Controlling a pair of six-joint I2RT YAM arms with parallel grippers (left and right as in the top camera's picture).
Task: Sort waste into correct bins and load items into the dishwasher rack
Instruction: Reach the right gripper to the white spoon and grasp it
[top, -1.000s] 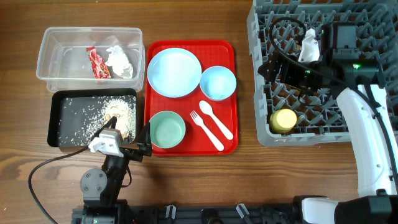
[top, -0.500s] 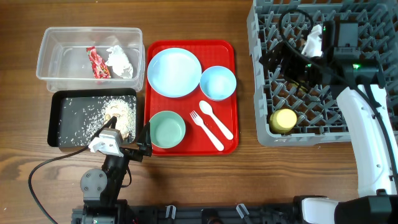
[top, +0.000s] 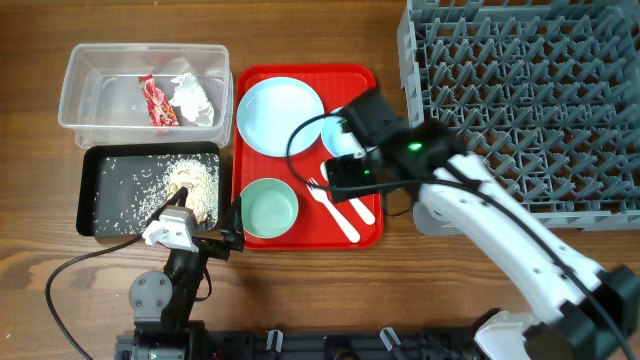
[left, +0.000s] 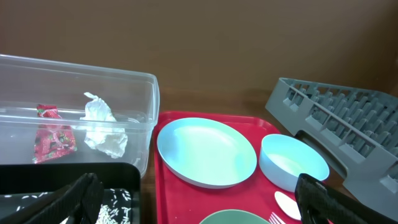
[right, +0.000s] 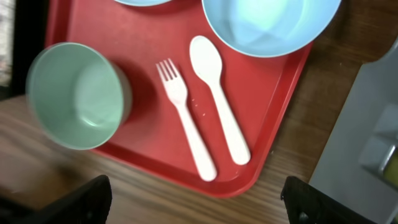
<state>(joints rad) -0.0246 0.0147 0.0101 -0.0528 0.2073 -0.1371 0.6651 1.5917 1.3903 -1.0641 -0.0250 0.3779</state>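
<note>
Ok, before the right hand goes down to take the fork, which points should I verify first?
1. Right hand open: ok, fingers wide apart, nothing held.
2. Fork free of the spoon: ok, side by side with a gap between.
3. Fork between the fingers: ok, roughly centred in the right wrist view.
4. Room beside the mint green bowl: cannot tell.
5. Left hand away from the fork: ok, open, by the black tray.
6. Dishwasher rack has free slots: ok.
</note>
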